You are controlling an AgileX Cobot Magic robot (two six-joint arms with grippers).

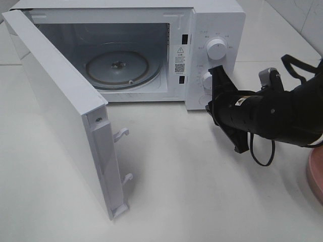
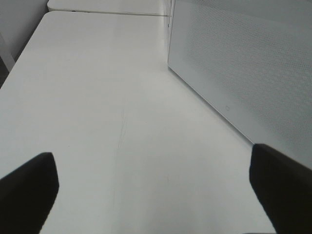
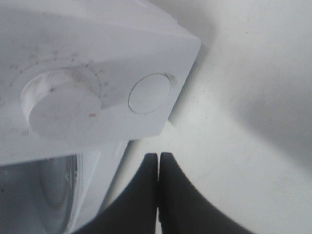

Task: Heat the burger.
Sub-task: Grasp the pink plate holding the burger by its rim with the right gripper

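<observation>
Right claw [image 3: 159, 163] pressed together at the microwave [image 1: 217, 20] button [image 3: 149, 93].
Shut to a poking tip; door [image 1: 60, 111] wide for loading; left claw [image 2: 151, 165] spread beside microwave (burger nowhere in view).

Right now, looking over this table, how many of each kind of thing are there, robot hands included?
microwave, door open: 1
glass turntable inside it: 1
Knobs: 2, upper knob and lower knob
pink plate, only its edge showing: 1
Robot hands: 2, left hand open, right hand shut
Total: 7
</observation>
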